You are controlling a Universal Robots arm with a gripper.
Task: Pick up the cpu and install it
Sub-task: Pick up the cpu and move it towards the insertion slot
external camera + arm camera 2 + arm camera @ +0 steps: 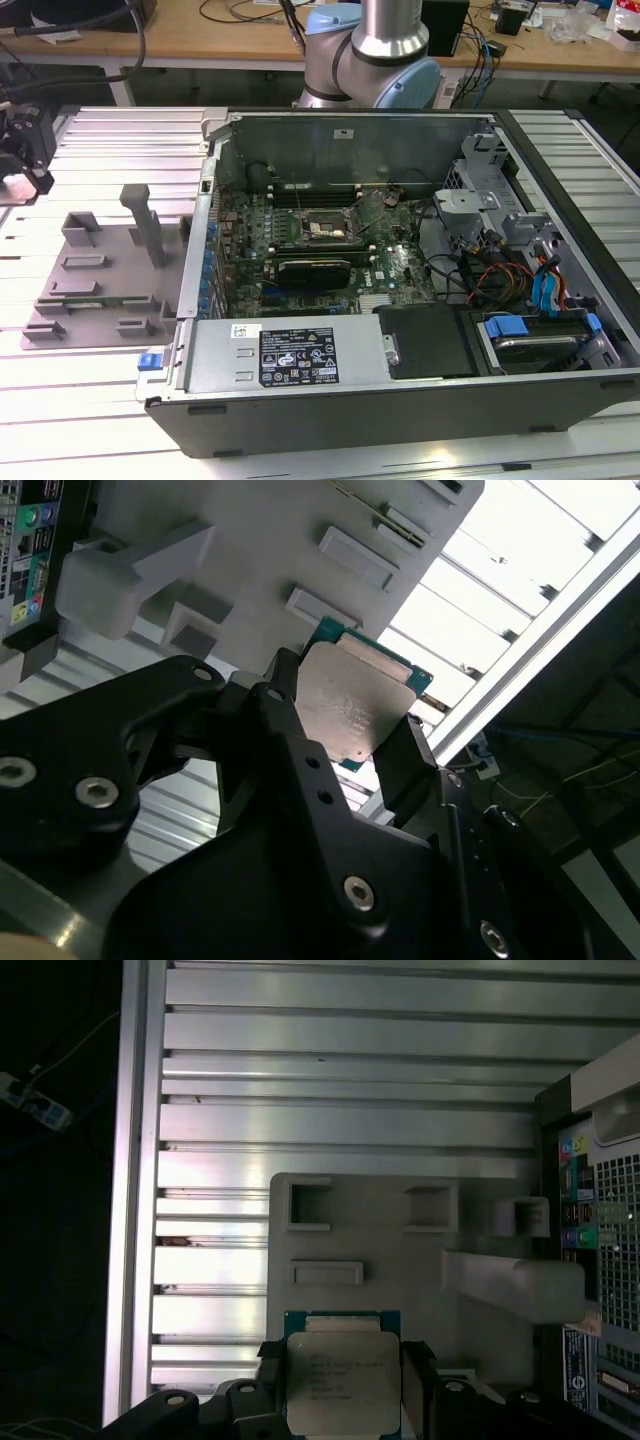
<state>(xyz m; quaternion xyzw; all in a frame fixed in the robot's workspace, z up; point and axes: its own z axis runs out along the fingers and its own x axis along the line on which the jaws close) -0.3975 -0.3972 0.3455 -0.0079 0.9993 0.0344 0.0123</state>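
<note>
Second wrist view: cpu (355,705) pinched by two opposite edges between black fingers of gripper (350,718), silver plate toward camera. Same firm grasp seen in first wrist view. Held raised over edge of grey fixture tray (400,1250) on slatted metal table (350,1060). Open computer case (400,400) just beside tray, on exterior view's right of it.

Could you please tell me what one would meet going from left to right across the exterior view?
The gripper, shut on the cpu in both wrist views → grey fixture tray → then, inside the computer case, motherboard socket → blue-handled drive caddy.
</note>
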